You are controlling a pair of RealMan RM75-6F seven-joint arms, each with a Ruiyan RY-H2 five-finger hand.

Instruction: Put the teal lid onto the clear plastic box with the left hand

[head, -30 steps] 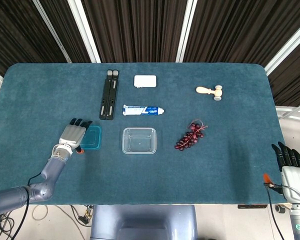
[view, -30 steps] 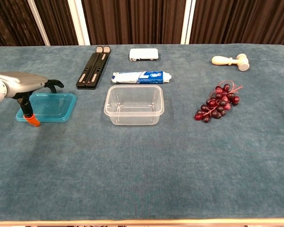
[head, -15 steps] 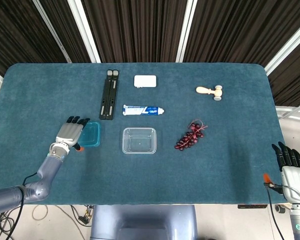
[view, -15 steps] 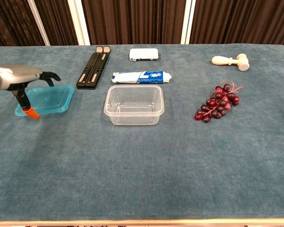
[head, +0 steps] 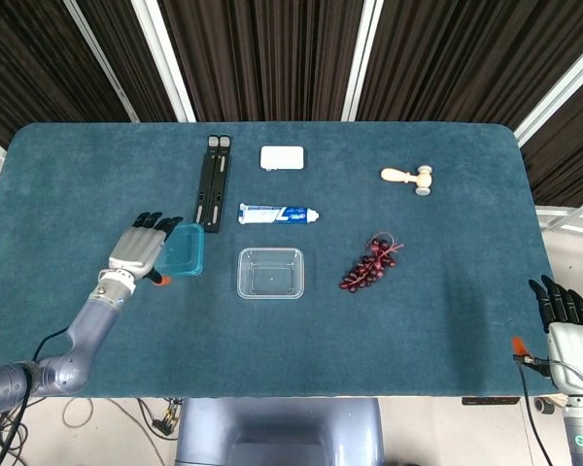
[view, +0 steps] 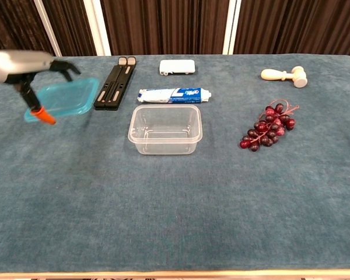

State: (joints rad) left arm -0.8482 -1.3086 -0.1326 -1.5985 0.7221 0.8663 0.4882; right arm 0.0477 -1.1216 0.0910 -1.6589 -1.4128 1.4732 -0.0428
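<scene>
One second separates the earliest frames from this moment, and in that interval the left hand [view: 20, 64] has raised the flat teal rectangular plastic lid [view: 64, 97] off the blue-green felt table [view: 175, 198]: a second ago the lid lay flat on the cloth, half a second ago its edge was tipping up, and now it hangs tilted above the surface, higher in the chest view and shifted slightly right in the head view [head: 184, 250]. The left hand grips the lid along its left edge, fingers at the far edge and the orange-tipped thumb at the near edge. The clear rectangular plastic box [view: 165, 129] has not moved; it stands open to the right of the lid, near the middle of the table, just nearer than the white and blue toothpaste tube [view: 174, 95]. The right hand [head: 566, 325] waits off the near right corner, fingers extended and holding nothing. By this reading the grasp is done; carrying the lid rightward over the box and lowering it level remain.
</scene>
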